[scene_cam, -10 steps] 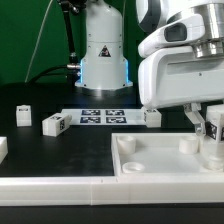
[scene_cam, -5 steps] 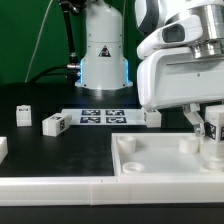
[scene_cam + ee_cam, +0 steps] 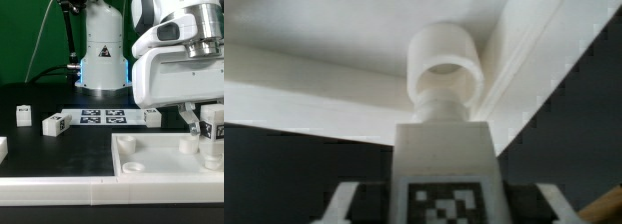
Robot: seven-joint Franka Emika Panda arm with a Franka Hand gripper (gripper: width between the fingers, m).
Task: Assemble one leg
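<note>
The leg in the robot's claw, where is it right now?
The leg is at the exterior view's far right, held in the gripper over a corner socket of the large white piece.

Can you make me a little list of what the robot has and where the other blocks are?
held: leg, between the jaws, tag showing
leg is above: corner socket of the large white piece; touching or not, cannot tell
loose legs: at least three, lying apart
marker board: lying flat between two loose legs

Even bright light; wrist view soft, blurred.
</note>
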